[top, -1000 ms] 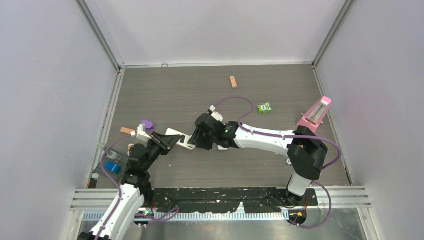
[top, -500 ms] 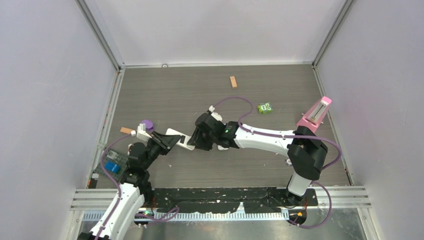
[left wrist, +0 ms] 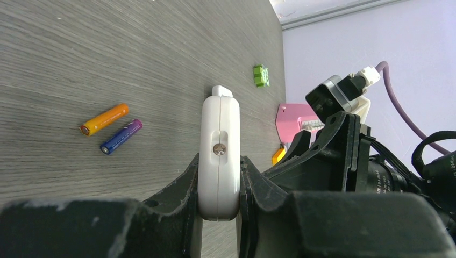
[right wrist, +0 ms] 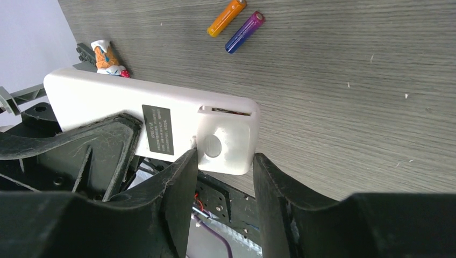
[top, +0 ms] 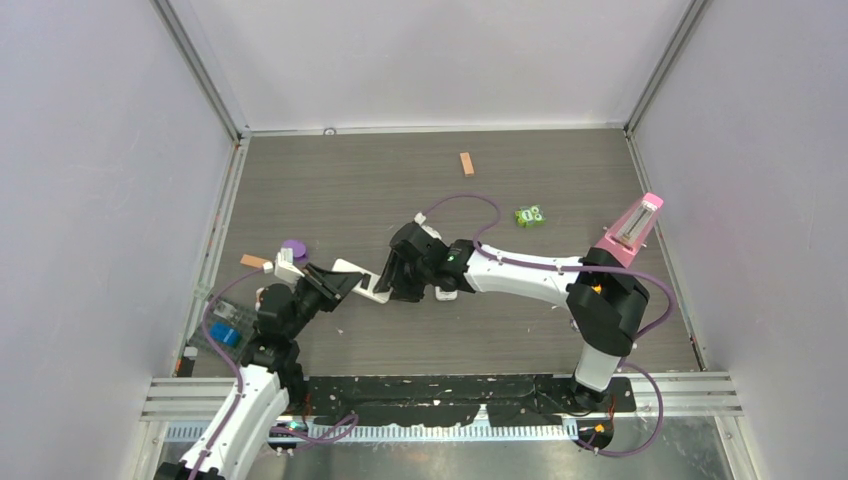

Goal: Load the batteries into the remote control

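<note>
we see the whole surface (top: 330, 180) from the fixed camera, set high above and behind the arm bases at the near edge. it tilts down toward the far wall and stands well away from everything. the left wrist camera sits low and very close behind its own fingers (left wrist: 183, 185), looking rightward along the remote control (left wrist: 219, 161). the orange battery (left wrist: 105, 119) and dark blue-purple battery (left wrist: 121, 136) lie in its view. the right wrist camera hangs close behind its fingers (right wrist: 175, 183), looking down and leftward. both wrist views share the remote control and both batteries. the top and left wrist views share the green block (top: 530, 215).
</note>
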Motion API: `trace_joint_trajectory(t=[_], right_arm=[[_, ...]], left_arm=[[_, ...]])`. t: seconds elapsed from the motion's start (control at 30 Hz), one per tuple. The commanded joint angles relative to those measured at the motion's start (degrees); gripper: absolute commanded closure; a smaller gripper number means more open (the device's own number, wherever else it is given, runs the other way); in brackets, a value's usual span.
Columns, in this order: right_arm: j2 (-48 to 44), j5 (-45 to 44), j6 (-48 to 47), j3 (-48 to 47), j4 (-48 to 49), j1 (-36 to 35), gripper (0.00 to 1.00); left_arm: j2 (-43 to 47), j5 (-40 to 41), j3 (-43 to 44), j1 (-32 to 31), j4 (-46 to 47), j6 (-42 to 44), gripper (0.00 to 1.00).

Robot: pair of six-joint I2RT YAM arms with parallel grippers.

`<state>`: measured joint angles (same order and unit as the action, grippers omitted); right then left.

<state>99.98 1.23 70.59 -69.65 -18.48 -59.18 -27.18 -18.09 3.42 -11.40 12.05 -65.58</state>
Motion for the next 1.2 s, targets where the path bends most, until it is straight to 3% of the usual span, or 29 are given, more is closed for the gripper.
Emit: trace_joint_trajectory(t=[0.0, 0.7, 1.17], right_arm=[[1.25, 4.11, -0.53, -2.57, 2.23, -0.85, 0.51], [-2.8, 1.32, -0.55, -0.82, 2.73, -0.24, 0.42], [-7.34, -0.7, -0.6, 2.62, 3.77, 0.03, 0.27]], left_arm=[[1.43, -4.24, 2.13, -0.25, 7.44, -2.44, 1.0], [1.08, -3.79, 1.68, -0.12, 8.78, -4.34, 1.0], [0.9, -3.6, 1.54, -0.04, 8.23, -7.66, 1.0]])
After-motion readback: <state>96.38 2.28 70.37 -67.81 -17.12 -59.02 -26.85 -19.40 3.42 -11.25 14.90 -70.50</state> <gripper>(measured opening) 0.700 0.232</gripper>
